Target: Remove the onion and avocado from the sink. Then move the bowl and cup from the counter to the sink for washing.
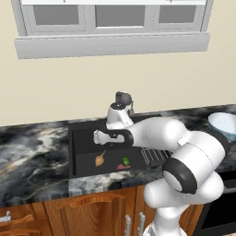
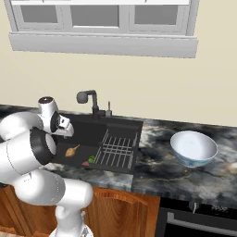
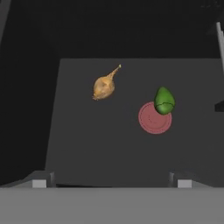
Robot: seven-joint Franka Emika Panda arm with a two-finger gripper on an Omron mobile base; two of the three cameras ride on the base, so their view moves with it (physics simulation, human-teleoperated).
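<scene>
The gripper is held spread wide and empty above the sink. On its floor the onion and avocado lie apart, the avocado touching a reddish drain disc. No writing can be read.

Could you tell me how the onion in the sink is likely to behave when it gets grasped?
The onion looks rounded and lies loose on the flat sink floor, so it may roll if nudged. Its thin stem tail seems flimsy; the bulb is probably the safer hold.
</scene>
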